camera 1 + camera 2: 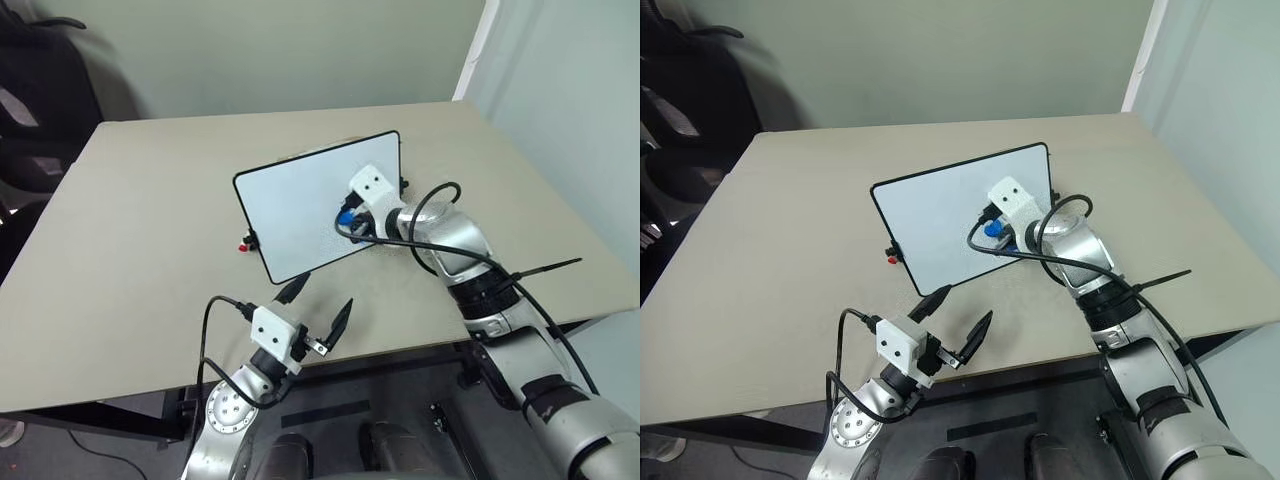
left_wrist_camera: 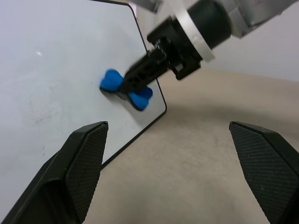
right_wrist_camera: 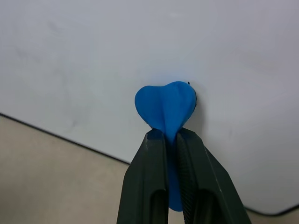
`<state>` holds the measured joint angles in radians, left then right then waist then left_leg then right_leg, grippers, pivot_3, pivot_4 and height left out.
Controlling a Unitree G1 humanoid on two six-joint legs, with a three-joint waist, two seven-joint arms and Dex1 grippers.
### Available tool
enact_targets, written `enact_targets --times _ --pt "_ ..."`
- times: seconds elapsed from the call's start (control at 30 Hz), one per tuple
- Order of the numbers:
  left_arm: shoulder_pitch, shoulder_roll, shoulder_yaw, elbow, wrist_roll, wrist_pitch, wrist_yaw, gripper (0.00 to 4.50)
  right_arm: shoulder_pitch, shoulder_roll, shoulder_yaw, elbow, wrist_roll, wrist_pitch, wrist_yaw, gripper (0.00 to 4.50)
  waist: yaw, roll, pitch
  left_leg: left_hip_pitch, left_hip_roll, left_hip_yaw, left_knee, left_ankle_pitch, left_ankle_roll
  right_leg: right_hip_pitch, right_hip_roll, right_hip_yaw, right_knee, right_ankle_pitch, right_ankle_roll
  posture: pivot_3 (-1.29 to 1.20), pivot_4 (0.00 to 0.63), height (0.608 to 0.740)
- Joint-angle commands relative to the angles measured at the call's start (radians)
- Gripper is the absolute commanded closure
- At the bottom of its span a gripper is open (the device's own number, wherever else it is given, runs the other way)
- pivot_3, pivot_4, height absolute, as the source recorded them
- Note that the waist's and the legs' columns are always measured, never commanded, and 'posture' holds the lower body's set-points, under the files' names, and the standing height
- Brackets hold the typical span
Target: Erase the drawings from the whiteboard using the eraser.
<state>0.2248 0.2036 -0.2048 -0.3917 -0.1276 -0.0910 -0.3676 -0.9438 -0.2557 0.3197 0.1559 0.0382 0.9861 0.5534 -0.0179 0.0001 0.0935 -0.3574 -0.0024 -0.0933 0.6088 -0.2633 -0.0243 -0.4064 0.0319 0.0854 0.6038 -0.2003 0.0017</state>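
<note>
The whiteboard (image 1: 300, 205) stands tilted up on the table, white with a thin black frame. My right gripper (image 1: 347, 217) is shut on the blue eraser (image 3: 166, 105), which it presses against the board's surface near the board's near right corner. The eraser (image 2: 126, 88) bulges out on both sides of the pinching fingers. No red drawings show on the board's visible surface. My left gripper (image 1: 320, 312) hovers open over the table's front edge, just in front of the board, with nothing between its fingers (image 2: 77, 163).
The beige table (image 1: 140, 250) has a red-and-black clip (image 1: 246, 243) at the board's left edge. A dark chair (image 1: 40, 90) stands at the far left, and a wall rises behind the table. A black cable tie (image 1: 545, 268) sticks out from my right forearm.
</note>
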Motion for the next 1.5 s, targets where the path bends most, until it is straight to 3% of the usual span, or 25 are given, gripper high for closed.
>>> enact_targets --times 0.03,0.23,0.57,0.97,1.23,1.5 --pt "0.003 -0.001 0.007 -0.038 -0.007 -0.018 0.001 0.0 -0.035 0.01 -0.026 -0.071 0.013 -0.016 0.0 4.42 0.001 0.0 0.0 0.0 0.0 0.0 0.0 0.0 0.0 0.0 0.0 0.0 0.0 0.0 0.0 0.0 0.15 0.739" --pt "0.005 0.001 0.008 -0.042 -0.009 -0.016 0.0 0.0 -0.022 0.032 -0.049 -0.131 0.059 -0.013 0.019 4.42 0.004 0.0 -0.001 0.0 0.0 0.0 0.0 0.0 0.0 0.0 0.0 0.0 0.0 0.001 -0.001 0.0 0.15 0.739" --pt "-0.008 0.004 0.014 -0.031 -0.007 -0.014 -0.001 0.0 0.078 -0.009 0.001 0.047 -0.001 -0.068 -0.007 4.42 0.013 -0.002 -0.007 0.005 0.0 0.0 0.0 -0.006 -0.004 0.006 0.0 0.0 -0.003 0.001 -0.002 0.0 0.15 0.739" --pt "-0.019 0.007 0.016 -0.018 -0.008 -0.013 -0.008 0.0 0.107 -0.053 -0.004 0.086 -0.02 -0.045 -0.006 4.42 0.013 0.0 0.0 0.0 0.0 0.0 0.001 -0.003 0.001 0.001 0.0 0.0 -0.003 0.002 -0.002 0.0 0.15 0.739" --pt "-0.024 0.005 0.013 -0.01 -0.006 -0.014 -0.008 0.0 0.026 -0.008 -0.143 0.031 0.062 -0.081 -0.017 4.42 0.009 0.0 0.0 0.0 0.0 0.0 0.002 -0.002 0.003 0.002 0.0 0.0 -0.004 0.004 -0.001 0.0 0.15 0.739" --pt "-0.017 0.007 0.015 -0.021 -0.006 -0.012 -0.005 0.0 0.02 -0.011 -0.151 -0.014 0.059 -0.073 -0.013 4.42 0.011 0.0 -0.001 0.002 0.0 0.0 0.001 -0.002 0.004 0.001 0.0 -0.001 -0.004 0.005 -0.002 0.0 0.15 0.739"
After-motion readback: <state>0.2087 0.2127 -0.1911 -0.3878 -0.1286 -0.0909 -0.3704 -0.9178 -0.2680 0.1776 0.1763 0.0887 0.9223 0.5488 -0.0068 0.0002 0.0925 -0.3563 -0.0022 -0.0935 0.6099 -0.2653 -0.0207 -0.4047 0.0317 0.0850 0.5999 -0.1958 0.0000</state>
